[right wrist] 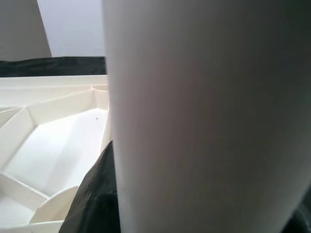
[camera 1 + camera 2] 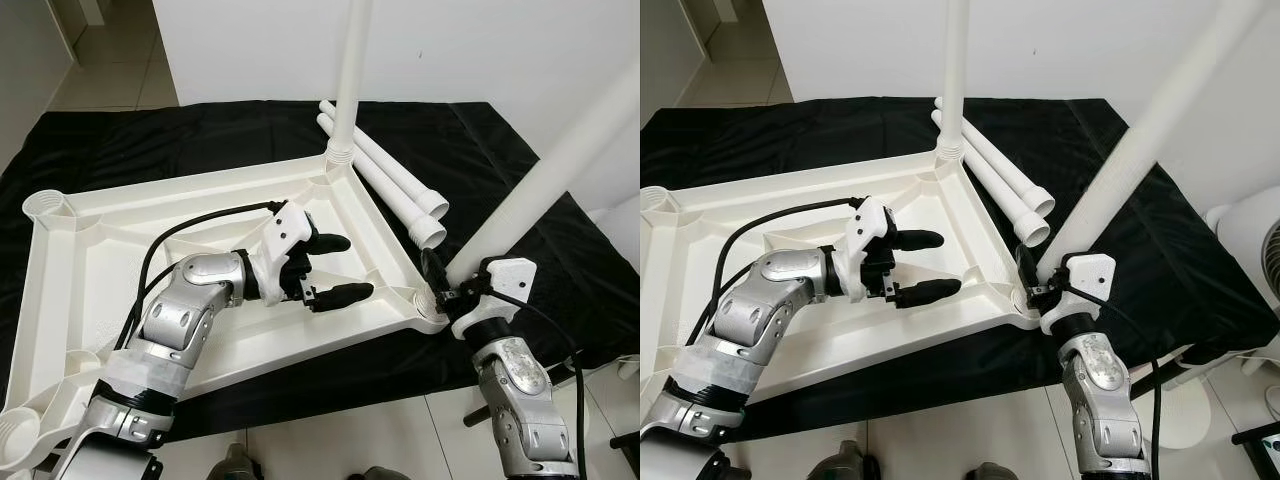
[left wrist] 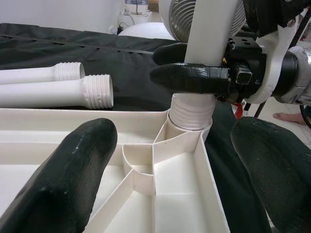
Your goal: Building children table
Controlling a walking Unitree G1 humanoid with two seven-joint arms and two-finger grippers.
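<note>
The white moulded-plastic tabletop [image 2: 120, 255] lies underside up, ribbed inside, on a black cloth [image 2: 150, 145] over a table. One smooth tubular leg [image 2: 350, 75] stands in the far corner socket; two threaded spare legs [image 2: 395, 180] lie beside it on the cloth. The right end effector [image 2: 440, 285] is closed around a tilted leg [image 2: 545, 180] at its base, seated in the near right corner socket. The left end effector [image 2: 335, 268] hovers above the tabletop interior, fingers spread wide. White wall and pale tiled floor surround.
</note>
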